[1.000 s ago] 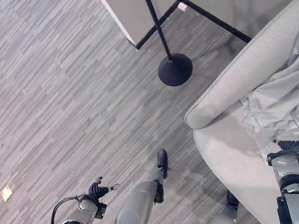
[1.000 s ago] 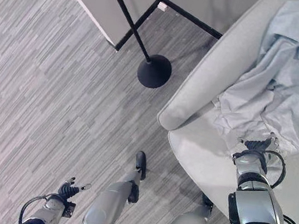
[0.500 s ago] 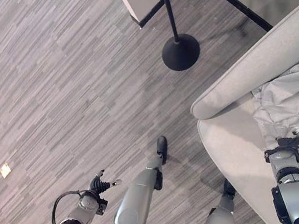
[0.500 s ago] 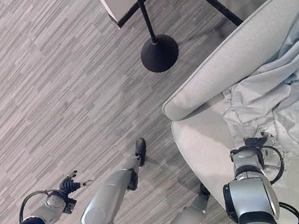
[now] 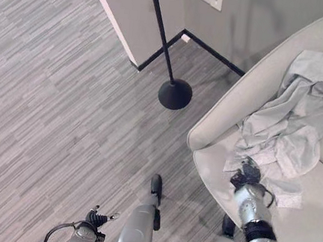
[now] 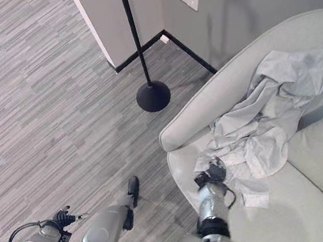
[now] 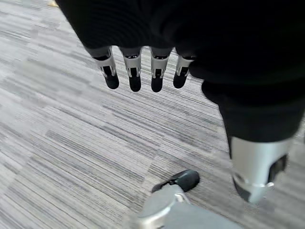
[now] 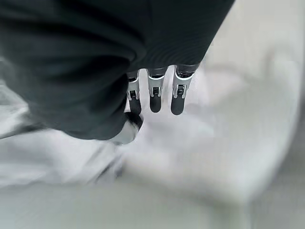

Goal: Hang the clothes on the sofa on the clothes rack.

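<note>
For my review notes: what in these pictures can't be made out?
- Rack: its top and hooks are cut off by the upper edge in both eye views.
- Right hand at the shirt: contact unclear; its wrist view is blurred.
- Sofa: cut off at the right edge.

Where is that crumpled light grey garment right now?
The crumpled light grey garment lies draped over the pale grey sofa, on the robot's right, with the right hand at its lower edge.

Both head eyes look steeply down, sharing sofa [image 5: 290,237] and floor [image 5: 59,112]; wrist cameras hover close.
</note>
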Available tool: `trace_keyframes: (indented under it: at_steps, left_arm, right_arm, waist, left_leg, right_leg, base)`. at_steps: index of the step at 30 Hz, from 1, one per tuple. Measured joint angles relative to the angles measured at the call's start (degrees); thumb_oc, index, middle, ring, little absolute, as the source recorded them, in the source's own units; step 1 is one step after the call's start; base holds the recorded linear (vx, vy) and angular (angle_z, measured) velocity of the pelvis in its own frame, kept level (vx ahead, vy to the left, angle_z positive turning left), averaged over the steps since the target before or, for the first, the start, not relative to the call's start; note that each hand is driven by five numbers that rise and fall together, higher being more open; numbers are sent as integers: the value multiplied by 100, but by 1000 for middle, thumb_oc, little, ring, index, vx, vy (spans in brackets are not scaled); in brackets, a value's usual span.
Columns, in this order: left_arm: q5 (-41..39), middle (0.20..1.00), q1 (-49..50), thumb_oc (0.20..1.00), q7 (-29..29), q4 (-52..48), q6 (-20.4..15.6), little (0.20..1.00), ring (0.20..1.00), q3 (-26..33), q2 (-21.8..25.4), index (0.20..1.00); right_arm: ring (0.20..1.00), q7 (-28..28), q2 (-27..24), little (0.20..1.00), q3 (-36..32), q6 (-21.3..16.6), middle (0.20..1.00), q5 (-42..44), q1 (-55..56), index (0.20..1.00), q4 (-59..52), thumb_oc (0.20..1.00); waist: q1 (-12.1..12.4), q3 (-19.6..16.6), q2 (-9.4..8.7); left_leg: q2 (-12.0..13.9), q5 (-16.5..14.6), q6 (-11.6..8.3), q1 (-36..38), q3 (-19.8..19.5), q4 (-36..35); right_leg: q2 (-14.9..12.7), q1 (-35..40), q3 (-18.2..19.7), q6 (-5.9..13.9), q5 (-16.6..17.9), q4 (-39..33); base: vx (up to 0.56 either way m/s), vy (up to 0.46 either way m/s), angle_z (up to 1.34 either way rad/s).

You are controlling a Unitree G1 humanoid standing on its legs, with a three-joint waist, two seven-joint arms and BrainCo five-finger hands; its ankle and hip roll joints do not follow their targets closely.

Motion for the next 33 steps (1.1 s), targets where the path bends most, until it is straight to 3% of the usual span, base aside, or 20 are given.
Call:
trace_keyframes:
  at_steps: [3,4,6,8,9,11,13,14,15,17,20,22,24,25,27,28,29,31,32,33]
  left_arm:
    - [-217,1000,563,1000,2,-36,106,1000,1000,87,62,1000]
    - [-221,1000,586,1000,3,-49,121,1000,1000,42,66,1000]
    - [-228,1000,362,1000,41,-255,188,1000,1000,-271,41,1000]
    - [-326,1000,355,1000,56,-420,153,1000,1000,-230,66,1000]
    - [-344,1000,311,1000,54,-427,155,1000,1000,-218,64,1000]
    - [-342,1000,355,1000,57,-512,141,1000,1000,-169,72,1000]
    - [-330,1000,627,1000,46,-241,133,1000,1000,239,-48,1000]
    - [-331,1000,745,1000,56,-148,177,1000,1000,333,-93,1000]
    - [-325,1000,885,1000,56,-78,224,1000,1000,428,-158,1000]
    - [-323,1000,692,1000,107,360,137,1000,1000,377,-145,1000]
    - [-315,1000,370,1000,186,742,140,1000,1000,365,-80,1000]
    - [-208,1000,57,1000,189,1017,154,1000,1000,102,2,1000]
    - [-190,1000,-229,1000,191,1352,154,1000,1000,-123,-15,1000]
    - [-189,1000,-319,1000,219,1304,199,1000,1000,-168,-13,1000]
    - [-163,1000,-496,1000,254,1285,212,1000,1000,-233,29,1000]
    - [-163,1000,-453,1000,296,1144,249,1000,1000,-238,37,1000]
    - [-165,1000,-327,1000,330,915,268,1000,1000,-221,17,1000]
    - [-161,1000,-120,1000,355,451,250,1000,1000,-167,-40,1000]
    - [-162,1000,-173,1000,389,379,227,1000,1000,-169,-51,1000]
    - [-164,1000,-260,1000,398,400,255,1000,1000,-188,-34,1000]
  right_arm:
    - [200,180,-251,200,332,-314,200,260,-670,200,-377,200]
    - [200,178,-346,200,407,-395,200,264,-727,200,-396,200]
    - [200,10,-1304,200,981,-367,200,161,-772,200,-943,200]
    - [238,-21,-1864,238,807,-569,238,-251,-1026,238,-997,238]
    - [1000,-40,-2224,1000,842,-570,1000,-508,-1007,1000,-907,1000]
    - [1000,84,-3714,1000,1102,-483,1000,-1702,-740,1000,418,1000]
    - [1000,-53,-3984,1000,643,-31,1000,-2704,-122,1000,2252,1000]
    - [1000,-103,-3946,1000,581,226,1000,-2940,45,1000,2520,1000]
    - [1000,-271,-3776,1000,559,145,1000,-3374,154,1000,2746,1000]
    - [1000,-612,-3585,1000,665,324,1000,-3572,-344,1000,4215,1000]
    - [1000,-824,-3349,1000,645,338,1000,-3577,-465,1000,3947,1000]
    - [1000,-929,-3278,1000,548,293,1000,-3578,-643,1000,3795,1000]
    - [1000,-1027,-3320,1000,415,287,1000,-3578,-824,1000,3791,1000]
    - [1000,-1067,-3294,1000,479,276,1000,-3578,-831,1000,3748,1000]
    - [1000,-1092,-3202,1000,514,296,1000,-3577,-829,1000,3704,1000]
    - [1000,-1090,-3072,1000,692,298,1000,-3579,-873,1000,3699,1000]
    - [1000,-1063,-2948,1000,1042,291,1000,-3578,-943,1000,3713,1000]
    - [1000,-935,-2833,1000,1424,284,1000,-3578,-982,1000,3720,1000]
    - [1000,-931,-2863,1000,1352,291,1000,-3578,-978,1000,3791,1000]
    - [1000,-942,-2847,1000,1348,288,1000,-3576,-1055,1000,3864,1000]
  waist:
    - [58,-1074,-293]
    - [70,-1255,-351]
    - [165,-1329,-410]
    - [73,-1664,-600]
    - [18,-1696,-631]
    - [28,-1677,-603]
    - [-59,-1588,-470]
    - [-151,-1485,-311]
    - [-333,-1262,-92]
    - [-305,-1153,107]
    - [-170,-937,-1]
    - [-168,-700,-255]
    - [-163,-579,-160]
    - [-196,-569,-153]
    - [-251,-520,-64]
    - [-281,-489,53]
    - [-322,-437,199]
    - [-338,-354,355]
    - [-423,-355,398]
    - [-483,-260,208]
  left_leg:
    - [13,-33,17,163,-24,-146]
    - [18,-32,17,237,5,-217]
    - [18,-30,20,451,45,-229]
    - [110,-30,16,514,62,-224]
    - [154,-30,16,531,74,-241]
    - [182,-28,19,494,71,-249]
    - [185,-28,19,424,70,-251]
    - [174,-25,23,404,76,-250]
    - [126,1,22,397,86,-252]
    - [120,-28,-9,395,98,-176]
    - [36,-254,6,301,97,153]
    - [-75,-628,188,201,86,797]
    - [-114,-1359,572,-134,26,1800]
    - [-232,-1506,558,-49,161,1894]
    - [-458,-1465,844,356,353,1480]
    - [-522,-1405,1109,753,552,1238]
    - [-504,-1444,1337,1001,847,1189]
    - [-676,-1498,1261,1286,1105,915]
    - [-749,-1415,1120,1383,1069,587]
    - [-893,-1538,952,1458,1270,479]
  right_leg:
    - [2,10,-46,-77,-53,207]
    - [-2,-14,-38,-135,-101,225]
    - [4,287,-53,-154,-140,146]
    - [75,267,-31,-111,-345,188]
    - [106,230,20,-88,-383,247]
    - [102,170,39,-37,-420,302]
    - [74,133,43,-53,-401,202]
    - [92,132,73,-39,-338,152]
    - [64,174,89,148,-146,-25]
    - [53,167,105,163,-135,-11]
    - [-85,172,103,110,-159,117]
    - [-216,125,105,-198,-224,678]
    - [-307,-182,244,-593,-219,1566]
    - [-365,-399,426,-980,86,1951]
    - [-581,-911,589,-1540,1122,2626]
    - [-714,-1072,566,-1337,1371,2891]
    - [-741,-1312,376,-1113,1131,3197]
    - [-700,-1921,51,-745,743,3777]
    - [-305,-2010,181,-497,560,3498]
    - [-32,-2026,94,-429,565,2506]
  base:
    - [58,-49,5]
    - [90,-34,-9]
    - [47,-17,-9]
    - [3,14,-9]
    - [0,0,0]
    - [0,67,1]
    - [33,103,-9]
    - [93,146,-24]
    - [116,186,-24]
    - [82,162,-8]
    - [99,239,2]
    - [159,425,15]
    - [155,407,-8]
    - [227,488,-29]
    - [193,367,-36]
    - [157,323,-71]
    - [137,263,-104]
    - [104,111,-71]
    - [183,53,-25]
    - [140,14,-23]
